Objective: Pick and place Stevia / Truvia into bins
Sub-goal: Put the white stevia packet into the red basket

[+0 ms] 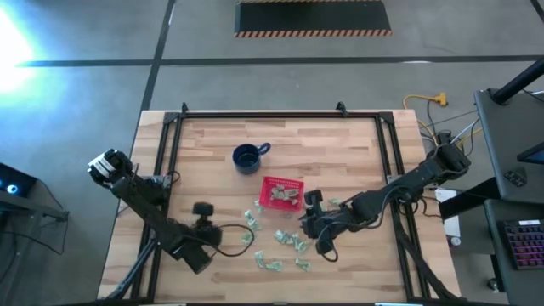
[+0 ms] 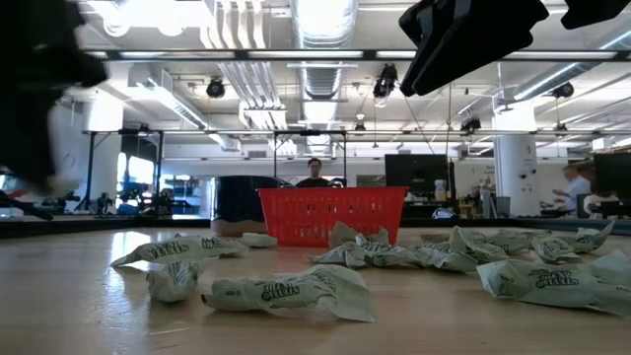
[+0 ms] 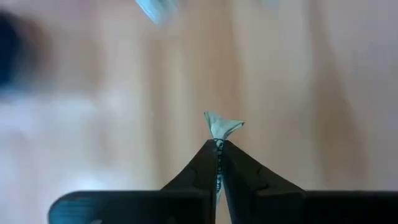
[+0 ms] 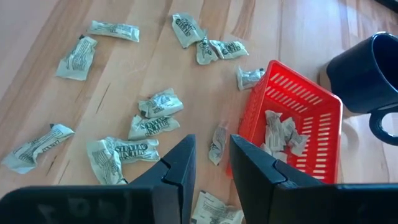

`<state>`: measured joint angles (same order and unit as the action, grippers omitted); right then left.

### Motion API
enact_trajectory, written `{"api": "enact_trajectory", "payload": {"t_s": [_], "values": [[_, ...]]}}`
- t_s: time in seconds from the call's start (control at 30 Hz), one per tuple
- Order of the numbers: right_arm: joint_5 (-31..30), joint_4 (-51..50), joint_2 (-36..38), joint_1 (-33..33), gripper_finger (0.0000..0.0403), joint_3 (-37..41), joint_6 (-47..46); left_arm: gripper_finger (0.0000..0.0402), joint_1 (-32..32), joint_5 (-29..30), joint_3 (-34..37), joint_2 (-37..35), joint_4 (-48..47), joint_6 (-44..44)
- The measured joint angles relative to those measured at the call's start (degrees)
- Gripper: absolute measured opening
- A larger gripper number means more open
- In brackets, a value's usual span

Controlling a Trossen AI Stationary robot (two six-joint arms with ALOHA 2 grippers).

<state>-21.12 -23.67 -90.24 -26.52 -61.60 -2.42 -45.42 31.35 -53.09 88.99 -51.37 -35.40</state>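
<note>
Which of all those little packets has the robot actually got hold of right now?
Start at the wooden table and find the left arm, low beside the red basket. Its left pincer is shut on one green-and-white sachet, a crumpled tip poking out between the dark fingers. Unlike the other sachets lying loose on the wood, this one is pinched.

This is a large open robotics lab or industrial workshop. Exposed silver ducting [image 2: 315, 39] and strip lights run along a high ceiling, with more workstations and monitors [image 2: 414, 176] in the hall behind. A person [image 2: 315, 172] sits at a far desk. From above, the butcher-block tabletop [image 1: 340, 136] stands on grey concrete floor beside a hazard-striped black mat [image 1: 313, 17], loose cables [image 1: 425, 106] and a keyboard [image 1: 520, 246].
</note>
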Motion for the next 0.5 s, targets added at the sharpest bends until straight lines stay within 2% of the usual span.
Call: {"api": "enact_trajectory", "payload": {"t_s": [0.13, 0.23, 0.33, 0.5], "values": [[0.0, -0.1, 0.0, 0.0, 0.0079, 0.0, -0.5, 0.0001, 4.3, 14.8, -1.5, -0.1, 2.9, 10.3], [0.0, -0.4, 0.0, -0.1, 0.0074, 0.0, -1.4, 0.0001, 9.4, 19.2, -1.8, -0.1, 11.5, 21.8], [0.0, -3.0, 0.0, -0.1, 0.0069, 0.0, -3.5, 0.0001, 15.1, 16.5, -1.6, -0.1, 24.4, 35.4], [0.0, -9.4, 0.0, -0.1, 0.0069, 0.0, -10.5, 0.0001, 24.5, 4.8, -1.3, -0.1, 40.0, 50.3]]}}
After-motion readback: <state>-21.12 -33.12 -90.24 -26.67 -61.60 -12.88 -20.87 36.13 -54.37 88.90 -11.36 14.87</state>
